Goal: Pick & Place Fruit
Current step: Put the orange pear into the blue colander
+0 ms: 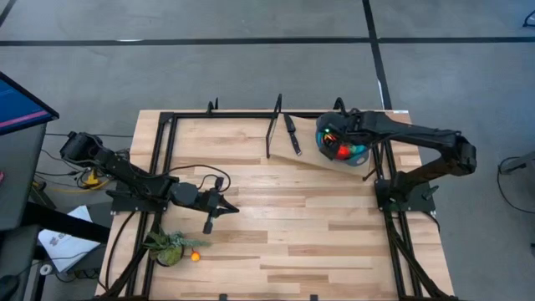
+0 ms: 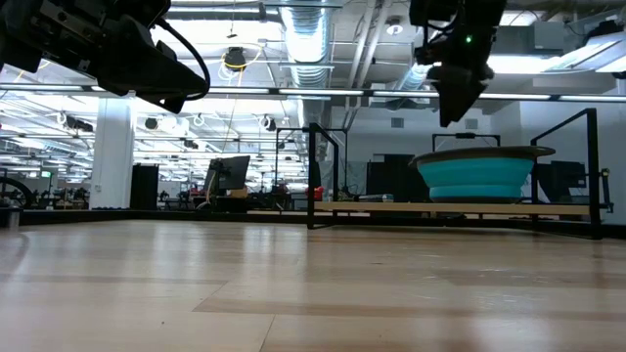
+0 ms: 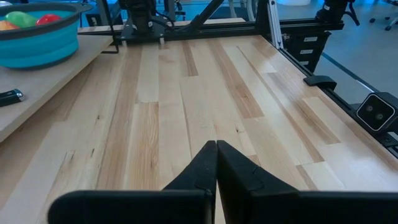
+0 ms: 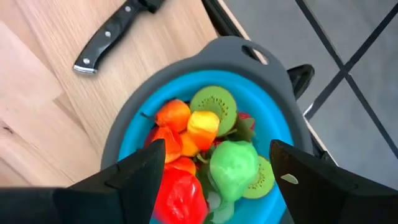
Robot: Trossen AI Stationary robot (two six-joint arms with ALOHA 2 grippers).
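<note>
A: Right gripper (image 4: 214, 171) position and finger state?
B: Poised directly above the blue bowl (image 1: 341, 139), at the far right of the counter (image 1: 284, 226). Fingers (image 4: 134, 165) spread wide, grasping nothing.

A: Location of the fruit (image 4: 205, 152)?
B: Piled inside the bowl: red, orange and yellow pieces, a pale green piece, two kiwi halves. One small orange fruit (image 1: 196, 257) apart, near the counter's front left, just beside the leafy plant (image 1: 170, 247).

A: Left gripper (image 3: 216, 163)?
B: Hovering high over bare wood on the left side, well apart from the bowl. Fingers clenched together, pads touching, holding nothing.

A: Other items?
B: Black-handled knife (image 4: 115, 31) flat on the board beside the bowl, not touching it.
</note>
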